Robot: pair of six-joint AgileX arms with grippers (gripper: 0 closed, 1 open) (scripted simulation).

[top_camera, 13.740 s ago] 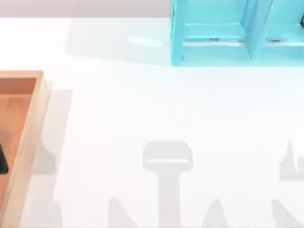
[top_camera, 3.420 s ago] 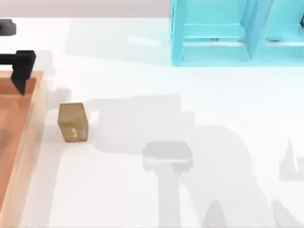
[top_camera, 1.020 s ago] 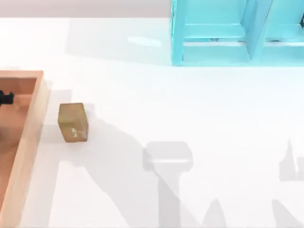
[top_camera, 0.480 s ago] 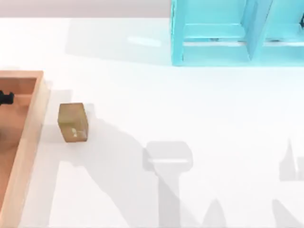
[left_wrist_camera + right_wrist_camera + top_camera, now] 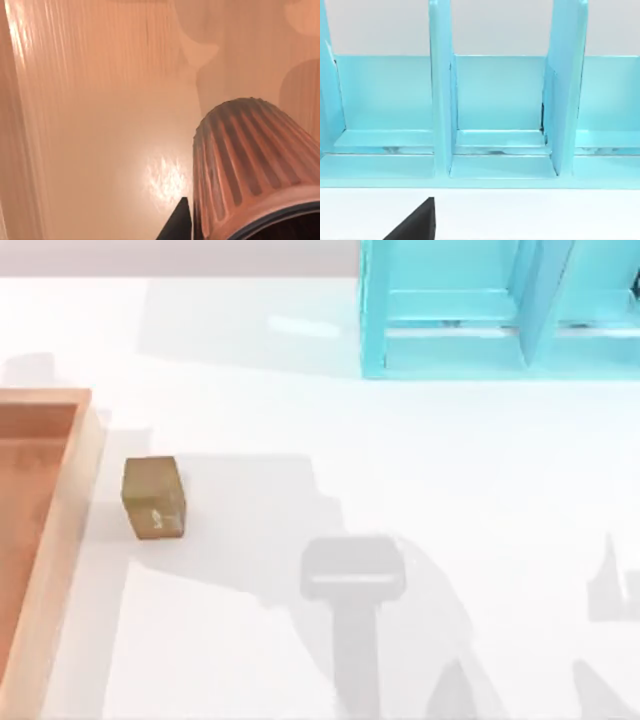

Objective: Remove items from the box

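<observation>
Box (image 5: 62,510): wooden tray at the table's left edge, orange-brown floor glossy. Turquoise shelf unit (image 5: 500,310) stood at the far side, facing my parked right arm. Block (image 5: 154,497) lay on the white table just beside the box's right rim, already out. Cup (image 5: 250,165) sat close under my left wrist camera over the box floor. One dark fingertip (image 5: 179,225) showed beside its ribbed wall; whether my left claw gripped it, I could not tell. Judged: light, rigid, ribs aiding grip; tapered, so take hold near the wide rim.
</observation>
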